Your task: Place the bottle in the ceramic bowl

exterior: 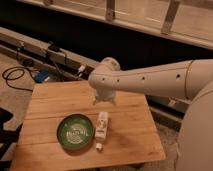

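The gripper [104, 100] hangs, fingers apart, above the table [50, 100]; the bottle [102, 125] lies just beside the ceramic bowl [75, 132], outside it

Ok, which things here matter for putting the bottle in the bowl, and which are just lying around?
Job: bottle, lying on the table beside the bowl; tool, over the table just behind the bottle.
Lying about: cable and blue item on the floor.

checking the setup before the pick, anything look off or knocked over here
The bottle lies on its side on the wooden table, beside the green ceramic bowl, cap toward the near edge. No spill or damage shows. The gripper hangs above the bottle.
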Tool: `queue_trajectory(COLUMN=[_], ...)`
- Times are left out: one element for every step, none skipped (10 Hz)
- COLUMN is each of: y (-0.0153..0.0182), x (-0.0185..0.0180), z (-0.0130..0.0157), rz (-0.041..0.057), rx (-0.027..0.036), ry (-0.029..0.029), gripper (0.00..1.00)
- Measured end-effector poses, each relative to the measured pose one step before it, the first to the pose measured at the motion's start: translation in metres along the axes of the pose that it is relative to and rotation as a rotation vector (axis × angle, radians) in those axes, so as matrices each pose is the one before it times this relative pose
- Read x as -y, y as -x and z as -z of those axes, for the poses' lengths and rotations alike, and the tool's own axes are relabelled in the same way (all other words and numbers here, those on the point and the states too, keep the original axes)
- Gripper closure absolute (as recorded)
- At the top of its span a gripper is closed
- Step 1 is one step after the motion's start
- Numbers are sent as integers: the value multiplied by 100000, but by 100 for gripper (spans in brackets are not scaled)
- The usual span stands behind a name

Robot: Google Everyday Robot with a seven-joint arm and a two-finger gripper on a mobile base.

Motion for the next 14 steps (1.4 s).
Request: queue_trajectory(y=[-10, 65, 133, 195, 44, -119, -300, -357, -251, -450, -361, -505, -547, -553], x=[79, 148, -270, -813, -846, -371, 262, 430, 394, 347, 65, 347, 503, 478], z=[-79, 3, 40, -165, -255, -499, -484, -493, -419, -749, -676, -1016, -1010, -1194], rz=[-92, -187, 1108, 1923, 1600, 1011, 78, -302, -217, -596, -524, -1128, -1399, -1988], rx=[-119, 105, -93, -777, -1107, -1522, -1633, -1489, -980, -1038, -957, -1347, -1494, -1687], ry=[-109, -135, -94, -352, -262, -455, -904, -833, -890, -1047, 128, 534, -67, -12], gripper=[35, 35, 35, 35, 35, 35, 35, 35, 35, 35, 35, 35, 35, 35])
